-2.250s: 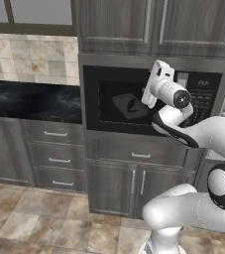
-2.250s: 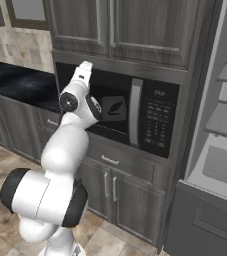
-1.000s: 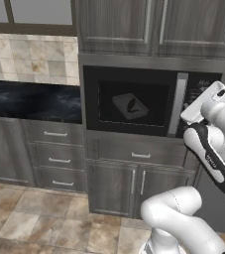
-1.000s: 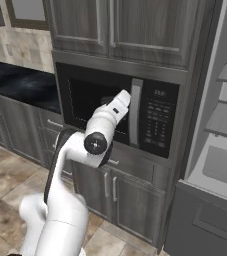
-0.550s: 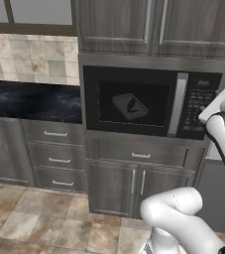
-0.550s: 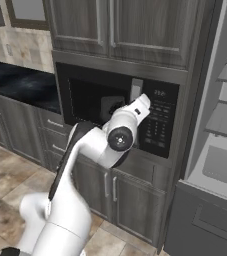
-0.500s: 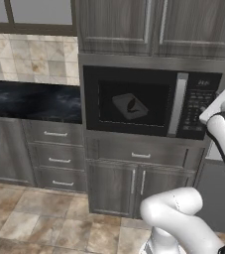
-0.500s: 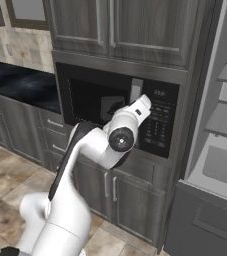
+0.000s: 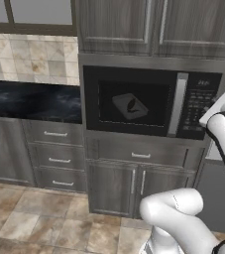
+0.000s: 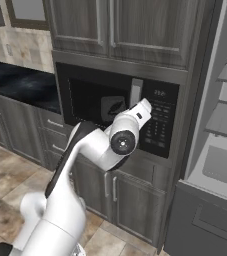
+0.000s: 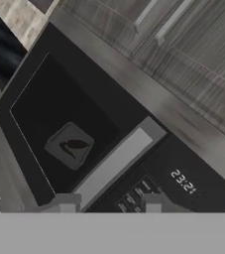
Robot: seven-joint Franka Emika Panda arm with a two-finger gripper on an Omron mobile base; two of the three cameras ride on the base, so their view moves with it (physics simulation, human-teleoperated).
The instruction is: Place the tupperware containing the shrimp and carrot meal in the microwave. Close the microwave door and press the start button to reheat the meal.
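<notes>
Gripper [image 11: 110, 206] nearest, fingertips at the keypad [image 9: 197, 110], holding nothing; how wide it stands, cannot tell. Beyond, microwave [image 9: 153, 74] door [image 9: 134, 104] shut. Farthest, tupperware [image 9: 130, 105] visible inside through the glass, left of handle [image 9: 176, 104].

- Arm [image 10: 92, 145] rises from the base, bends at the elbow and reaches forward at chest height.
- Gripper [image 11: 109, 204] points ahead, its fingers [image 11: 152, 203] parted with nothing between them.
</notes>
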